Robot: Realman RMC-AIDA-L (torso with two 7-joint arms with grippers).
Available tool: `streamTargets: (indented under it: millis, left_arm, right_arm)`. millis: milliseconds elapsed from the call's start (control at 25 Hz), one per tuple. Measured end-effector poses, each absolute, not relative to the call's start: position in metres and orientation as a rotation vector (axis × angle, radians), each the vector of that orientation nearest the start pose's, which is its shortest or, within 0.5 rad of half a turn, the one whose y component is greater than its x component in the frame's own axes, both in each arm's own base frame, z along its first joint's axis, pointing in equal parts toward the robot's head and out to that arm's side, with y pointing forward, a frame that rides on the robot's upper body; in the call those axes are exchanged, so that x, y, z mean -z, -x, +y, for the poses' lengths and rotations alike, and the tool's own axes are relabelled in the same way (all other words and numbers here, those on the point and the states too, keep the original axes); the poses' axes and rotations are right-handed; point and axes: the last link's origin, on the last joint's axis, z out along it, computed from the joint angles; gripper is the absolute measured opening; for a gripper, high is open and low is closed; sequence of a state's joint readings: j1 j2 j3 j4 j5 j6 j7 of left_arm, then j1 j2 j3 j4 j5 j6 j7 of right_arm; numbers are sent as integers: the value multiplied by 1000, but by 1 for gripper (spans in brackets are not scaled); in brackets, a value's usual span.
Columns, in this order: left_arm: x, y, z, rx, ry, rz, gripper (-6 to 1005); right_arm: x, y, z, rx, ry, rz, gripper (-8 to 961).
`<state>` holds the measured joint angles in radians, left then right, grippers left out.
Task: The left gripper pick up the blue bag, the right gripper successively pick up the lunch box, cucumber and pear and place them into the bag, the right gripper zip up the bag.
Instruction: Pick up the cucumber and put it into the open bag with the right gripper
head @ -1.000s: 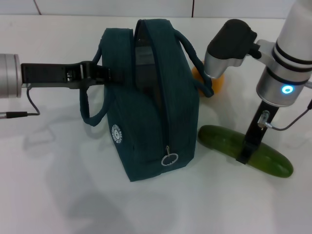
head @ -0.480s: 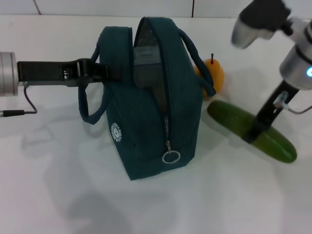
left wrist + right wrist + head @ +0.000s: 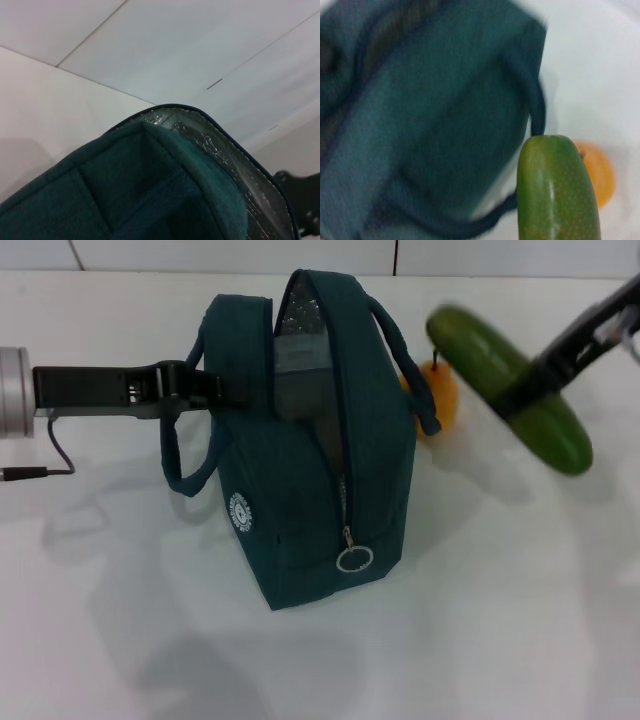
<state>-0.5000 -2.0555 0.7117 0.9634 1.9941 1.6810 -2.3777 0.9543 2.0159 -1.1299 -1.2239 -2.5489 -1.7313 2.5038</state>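
Blue bag stands unzipped on surface, left gripper jaws pinching its rim, right gripper jaws pinching cucumber now lifted off surface, ready for bag; pear behind

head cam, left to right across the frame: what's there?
left hand gripping the bag's side → blue bag → pear → cucumber lifted off the table → right hand clamped across it
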Motion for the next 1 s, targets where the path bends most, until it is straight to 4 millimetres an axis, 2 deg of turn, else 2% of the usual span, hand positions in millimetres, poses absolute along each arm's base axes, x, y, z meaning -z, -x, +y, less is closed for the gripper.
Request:
streamTargets:
  millis: [80, 200, 320, 480, 600, 760, 800, 1000]
  left_arm:
    - [-56, 240, 337, 774, 2454, -1645, 34]
    - [-56, 239, 336, 772, 2460, -1647, 34]
    - [-56, 236, 334, 800, 2487, -1639, 34]
    - [-58, 231, 331, 848, 2515, -1624, 34]
    - [-58, 229, 331, 861, 2526, -1619, 34]
    - [-58, 227, 331, 864, 2531, -1615, 35]
    - [-58, 227, 331, 864, 2531, -1615, 35]
    - [-57, 226, 331, 864, 2534, -1614, 35]
  right_arm:
    - [-49, -90, 403, 335, 2710, 792, 613]
    - [-68, -75, 403, 128, 2724, 764, 612]
    - [-83, -57, 395, -61, 2739, 659, 612]
    - [-91, -41, 386, -229, 2756, 544, 612]
    - [-88, -34, 384, -375, 2786, 455, 612]
    - [-81, -33, 385, -459, 2808, 394, 620]
    - [-71, -32, 387, -515, 2830, 352, 622]
    - [-49, -36, 393, -635, 2866, 301, 632]
